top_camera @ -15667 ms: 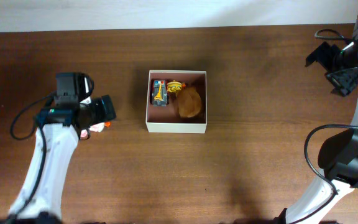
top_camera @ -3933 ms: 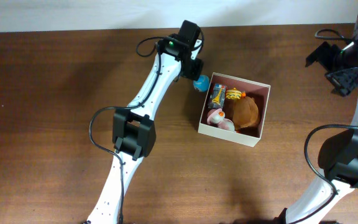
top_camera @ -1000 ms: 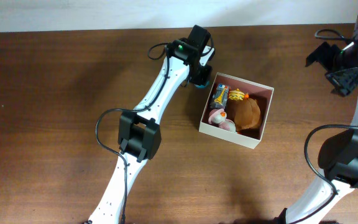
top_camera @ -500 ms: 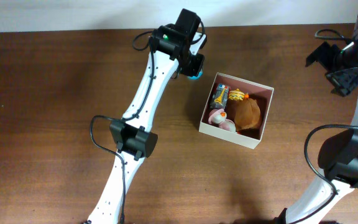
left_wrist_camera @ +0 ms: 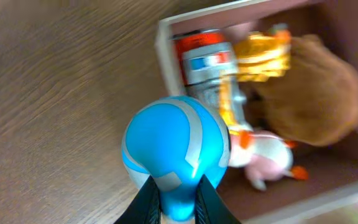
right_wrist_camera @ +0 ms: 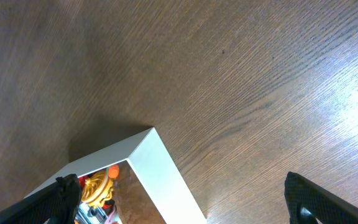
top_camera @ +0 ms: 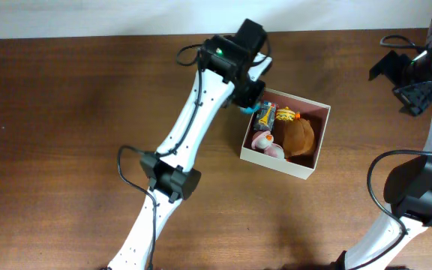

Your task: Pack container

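1. Overhead view.
   - Container [top_camera: 276, 163]: square, cream-walled cardboard box, lidless, right of centre on the wooden table [top_camera: 66, 150], turned slightly askew.
   - Contents: brown plush [top_camera: 297, 137], pink-and-white toy [top_camera: 263, 142], red-and-silver robot figure [top_camera: 266, 116] and small yellow toy [top_camera: 287, 115]. The floor along the far and right walls looks mostly taken up.
   - Left gripper [top_camera: 255, 103]: over the container's far-left corner, with a sliver of blue below it.
   - Right gripper [top_camera: 405, 79]: well apart, at the table's far right edge. Its claw state cannot be read here.

2. Left wrist view.
   - Left gripper [left_wrist_camera: 178, 200]: claw pinching a blue ball toy with pale stripes [left_wrist_camera: 176, 152], one finger on each side of its lower end.
   - The ball hangs over the container's wall [left_wrist_camera: 161, 50], partly above the robot figure [left_wrist_camera: 207, 59]. The plush [left_wrist_camera: 309, 93] lies beyond.

3. Right wrist view.
   - Right gripper [right_wrist_camera: 180, 186]: fingers spread wide, holding nothing, looking down on one container corner [right_wrist_camera: 157, 162] and bare table.

4. Step in hand (judged): delivering the ball to the box, not yet released.
   - The next move likely calls for shifting further inward past the wall, towards a free patch of floor.
   - The gripper would then lower and part the claw.
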